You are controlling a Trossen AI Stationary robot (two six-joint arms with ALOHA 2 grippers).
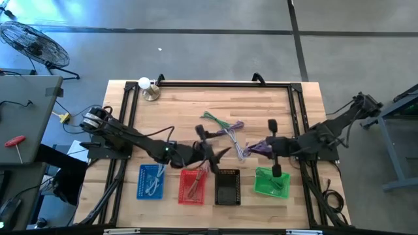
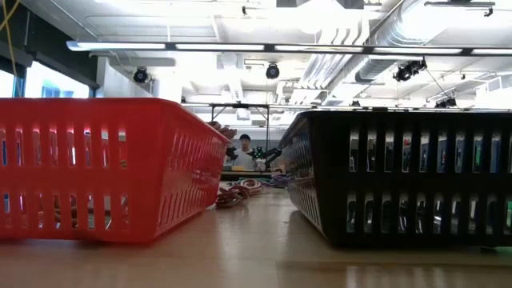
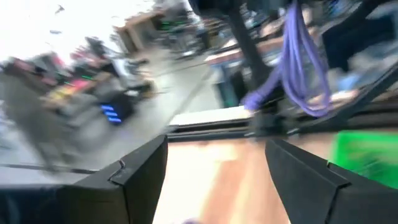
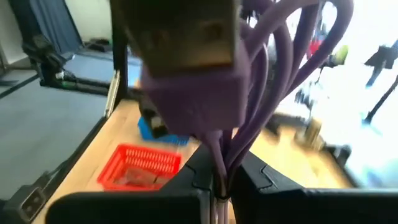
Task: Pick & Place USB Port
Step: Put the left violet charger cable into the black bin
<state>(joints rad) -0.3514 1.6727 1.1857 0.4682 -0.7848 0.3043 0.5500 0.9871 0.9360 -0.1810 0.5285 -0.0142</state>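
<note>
Cable (image 4: 249,93) first: your right gripper (image 4: 219,186) pinches the purple USB cable, hanging high above the table, behind the green basket (image 1: 271,183). Lower it well inside before you let go. Your left gripper (image 3: 217,180) stands wide and empty over the table.

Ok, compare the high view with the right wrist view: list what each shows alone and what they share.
Only the high view shows the whole table, the black basket and green basket in a row, the loose cables mid-table, and the left end effector open above the table. Only the right wrist view shows the purple cable's USB plug close up, with the right end effector shut on the cable. Both show the red basket, the blue basket and the purple cable.
</note>
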